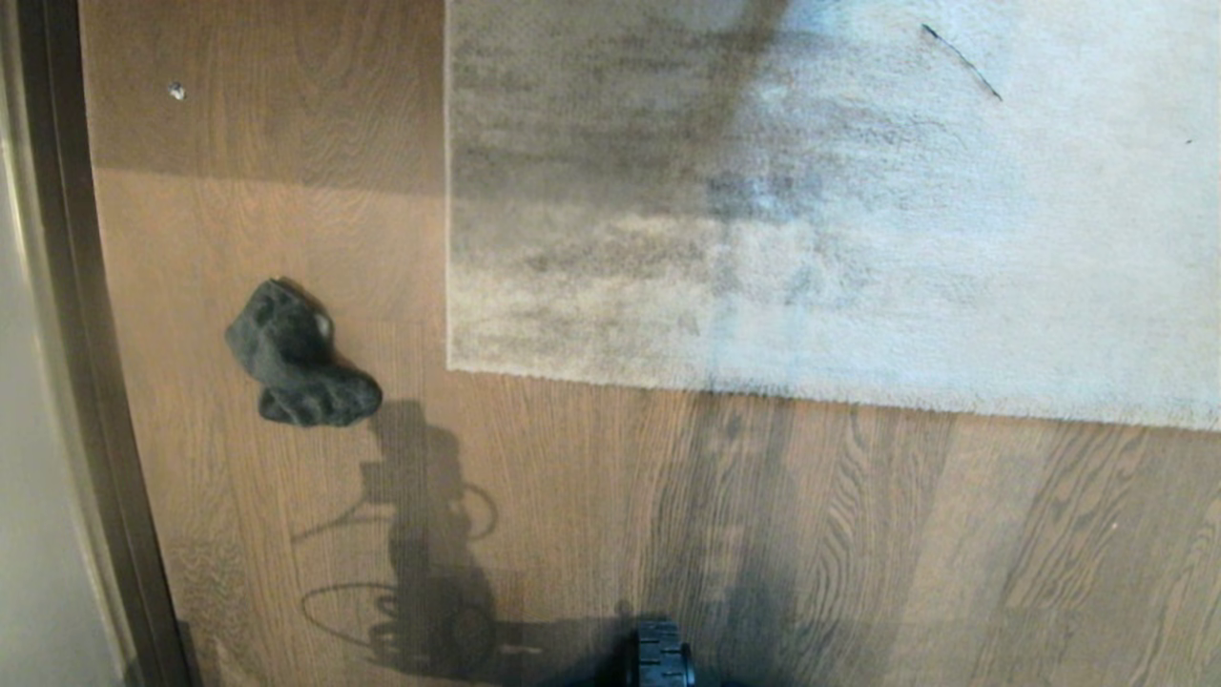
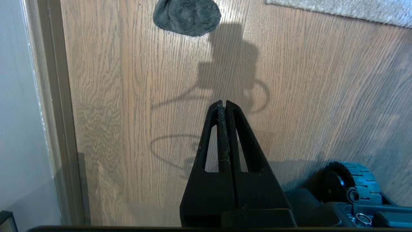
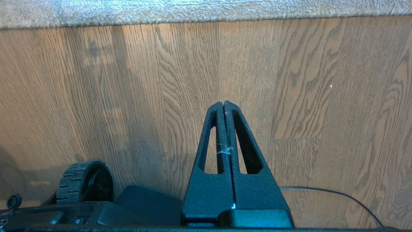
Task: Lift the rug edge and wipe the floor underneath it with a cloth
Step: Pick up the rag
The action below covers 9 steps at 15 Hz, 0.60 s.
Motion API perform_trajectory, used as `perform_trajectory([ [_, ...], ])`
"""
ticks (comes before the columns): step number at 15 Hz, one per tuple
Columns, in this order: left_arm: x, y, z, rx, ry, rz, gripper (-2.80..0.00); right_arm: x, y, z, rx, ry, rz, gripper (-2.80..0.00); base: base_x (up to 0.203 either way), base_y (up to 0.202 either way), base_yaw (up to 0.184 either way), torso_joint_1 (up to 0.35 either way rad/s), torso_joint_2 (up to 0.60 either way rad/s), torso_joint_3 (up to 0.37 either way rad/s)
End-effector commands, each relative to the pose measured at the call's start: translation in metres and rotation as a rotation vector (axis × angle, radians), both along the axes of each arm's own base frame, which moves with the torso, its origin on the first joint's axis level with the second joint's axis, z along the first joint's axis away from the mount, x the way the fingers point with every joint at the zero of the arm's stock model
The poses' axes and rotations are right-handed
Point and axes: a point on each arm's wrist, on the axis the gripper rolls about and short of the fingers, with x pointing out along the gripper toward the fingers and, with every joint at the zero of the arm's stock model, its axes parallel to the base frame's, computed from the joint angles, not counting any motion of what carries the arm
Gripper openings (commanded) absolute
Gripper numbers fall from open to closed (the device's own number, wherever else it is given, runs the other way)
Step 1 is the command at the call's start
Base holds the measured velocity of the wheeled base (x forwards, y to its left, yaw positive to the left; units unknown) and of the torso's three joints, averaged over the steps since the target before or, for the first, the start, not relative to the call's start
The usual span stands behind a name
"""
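Observation:
A pale grey rug lies flat on the brown wood floor (image 1: 591,496), its rug edge (image 1: 763,393) running across the head view and ending in a square corner (image 1: 450,367). Left of that corner a crumpled dark grey cloth (image 1: 296,358) rests on the planks; its lower end shows in the left wrist view as the cloth (image 2: 186,16). Neither arm appears in the head view. My left gripper (image 2: 224,102) hangs shut and empty above bare floor, well short of the cloth. My right gripper (image 3: 224,103) is shut and empty too, with the rug edge (image 3: 206,17) beyond it.
A dark door frame or threshold strip (image 1: 95,382) runs along the left side with a pale wall beyond. My base wheel (image 1: 660,656) pokes in at the bottom. A thin black cable (image 3: 338,195) lies on the floor near the right arm. A small speck (image 1: 176,92) sits far left.

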Motion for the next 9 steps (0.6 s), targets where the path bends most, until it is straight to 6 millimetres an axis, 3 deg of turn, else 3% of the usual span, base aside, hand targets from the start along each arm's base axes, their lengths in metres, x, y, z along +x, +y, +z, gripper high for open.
perform_trajectory([
  [1, 0.0, 0.0, 0.0, -0.001, 0.0, 0.001, -2.8, 0.0, 0.0, -0.0001, 0.0, -0.001, 0.0, -2.8, 0.0, 0.0, 0.0, 0.0, 0.0, 0.0],
  [9, 0.0, 0.0, 0.0, -0.001, 0.0, 0.001, -2.8, 0.0, 0.0, -0.0002, 0.0, 0.0, 0.0, -2.8, 0.0, 0.0, 0.0, 0.0, 0.0, 0.0],
])
